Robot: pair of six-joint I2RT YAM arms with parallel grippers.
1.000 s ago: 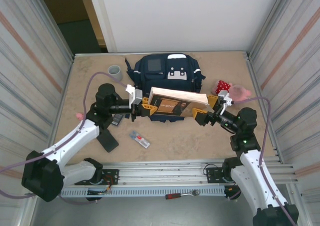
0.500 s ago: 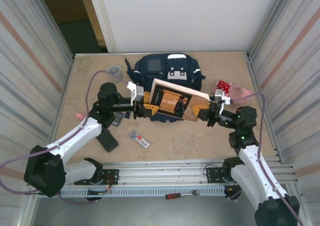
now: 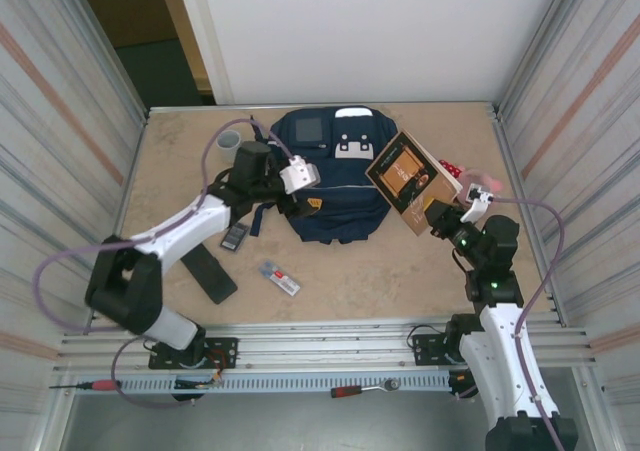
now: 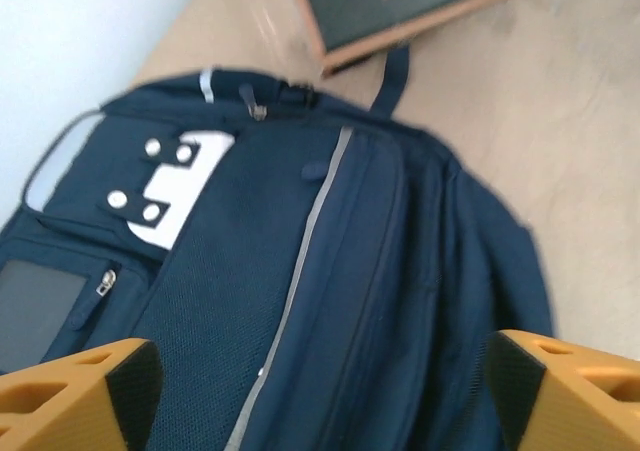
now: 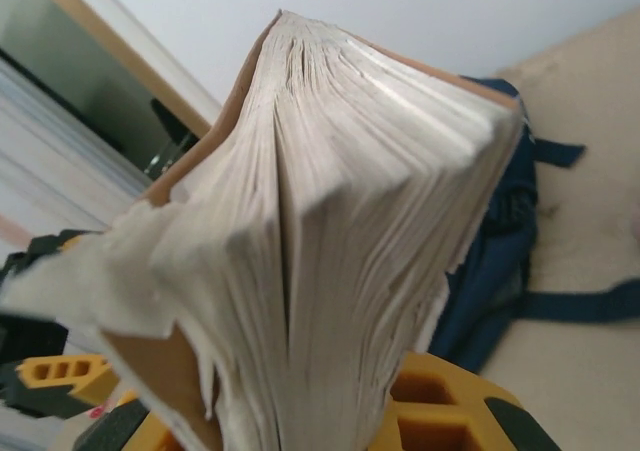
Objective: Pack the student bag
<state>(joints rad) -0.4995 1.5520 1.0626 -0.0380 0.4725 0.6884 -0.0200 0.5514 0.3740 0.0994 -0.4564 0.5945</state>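
bag (image 3: 335,176): flat on the surface (image 3: 180,191), far middle, top end toward the back wall, straps trailing off its left side
bag detail: navy; white patches with snaps near the top; thin reflective stripe running down the front in the left wrist view
left tool (image 4: 322,381): jaws wide, holding nothing; hangs over the bag's left front, orange fingertips either side of the stripe, not clearly touching the fabric
right tool (image 3: 436,217): closed on the middle of the book's lower right edge
book: off the surface, tilted, brown cover facing up toward the top camera; just right of the bag, its left corner overlapping the bag's right edge from above; ragged page edges face the right wrist camera
cup (image 3: 228,141): grey, upright, far left, near the bag's top-left corner, apart from it
dark gadget (image 3: 236,236): on the surface left of the bag, under the left arm
black flat item (image 3: 214,272): near left, well apart from the bag
small packet (image 3: 280,278): in front of the bag, apart
red dotted item (image 3: 450,170): right, behind the book, partly hidden; what it is, cannot tell
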